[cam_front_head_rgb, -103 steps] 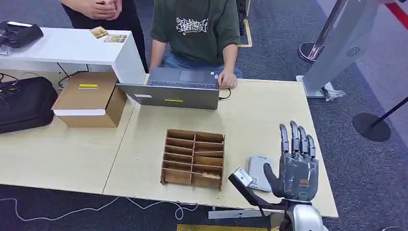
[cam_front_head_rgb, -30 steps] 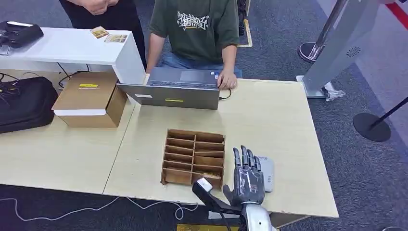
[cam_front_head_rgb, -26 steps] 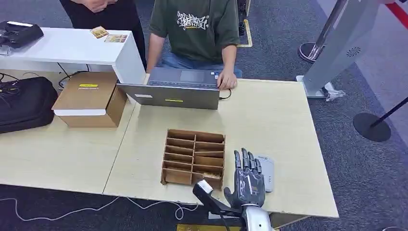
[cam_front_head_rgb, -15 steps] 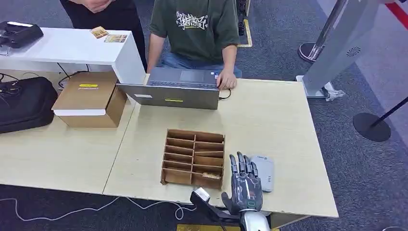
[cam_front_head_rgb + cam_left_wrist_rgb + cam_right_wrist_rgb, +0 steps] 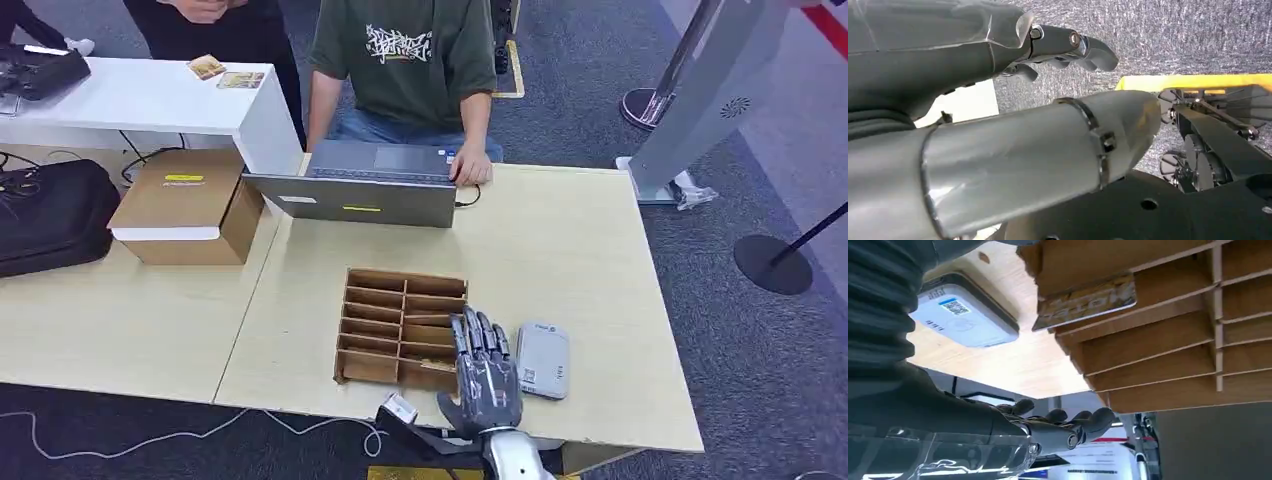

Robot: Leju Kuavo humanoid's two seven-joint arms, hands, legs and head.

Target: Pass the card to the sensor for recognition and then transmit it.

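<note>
The right hand's fingers [image 5: 478,334] are stretched out straight and a little apart, holding nothing — they reach over the near right corner of the wooden rack [image 5: 402,327]. The right hand [image 5: 484,380] itself hovers at the near edge of the table [image 5: 560,240], between the rack and the grey sensor [image 5: 542,359], which lies flat just beside it on the right. In the right wrist view the card [image 5: 1087,301] sits in one of the rack's slots, its printed edge sticking out past the wooden divider, with the sensor's labelled face on the tabletop close by.

The left hand [image 5: 998,60] hangs over grey carpet; its fingers are loosely curved with nothing in them.

Farther out, a laptop [image 5: 366,186] stands at the far edge of the table, where a seated person in a green shirt [image 5: 405,60] rests a hand beside it. A cardboard box [image 5: 187,205] and a black bag [image 5: 52,215] sit on the neighbouring table to the left — beyond them, two more cards [image 5: 223,73] lie on a white counter.
</note>
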